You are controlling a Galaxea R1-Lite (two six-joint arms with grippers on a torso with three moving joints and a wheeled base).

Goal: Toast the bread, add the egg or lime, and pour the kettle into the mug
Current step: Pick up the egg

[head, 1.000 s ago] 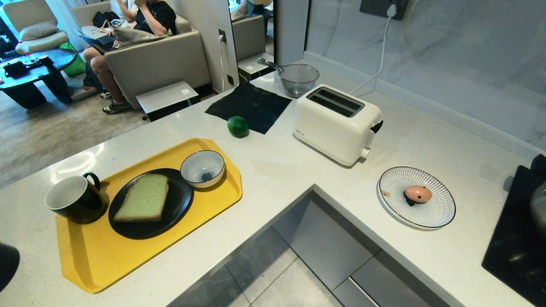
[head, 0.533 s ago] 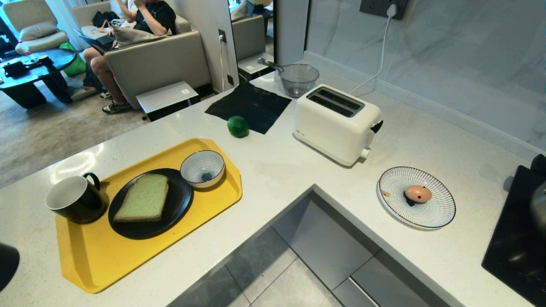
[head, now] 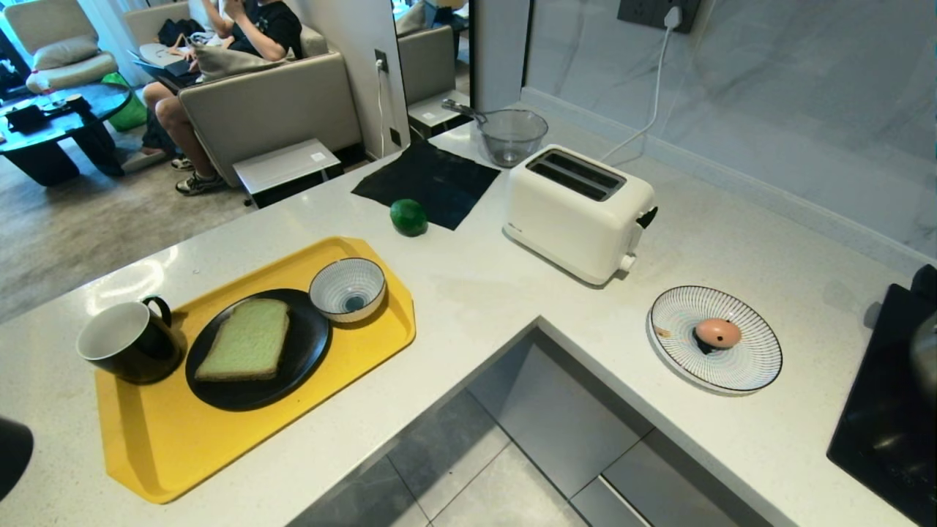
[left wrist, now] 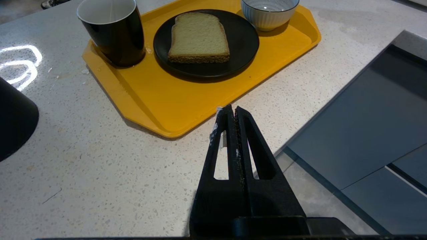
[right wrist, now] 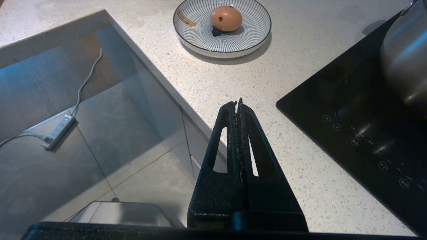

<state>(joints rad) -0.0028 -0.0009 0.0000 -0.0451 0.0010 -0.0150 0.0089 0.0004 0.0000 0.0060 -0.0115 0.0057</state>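
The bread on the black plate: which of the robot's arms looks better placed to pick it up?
Probably the left. The left gripper, shut, hangs just off the yellow tray holding the bread; the right gripper is over by the egg.

Bread (head: 247, 339): pale cream slice, tan crust, flat on black plate (head: 307, 366) on yellow tray (head: 183, 446)
Mug (head: 129, 341): black, white inside, upright at tray's edge beside plate
Lime (head: 408, 217): dark green, on counter (head: 476, 293)
Egg (head: 717, 333): pinkish, dark spot, on striped plate (head: 754, 366)
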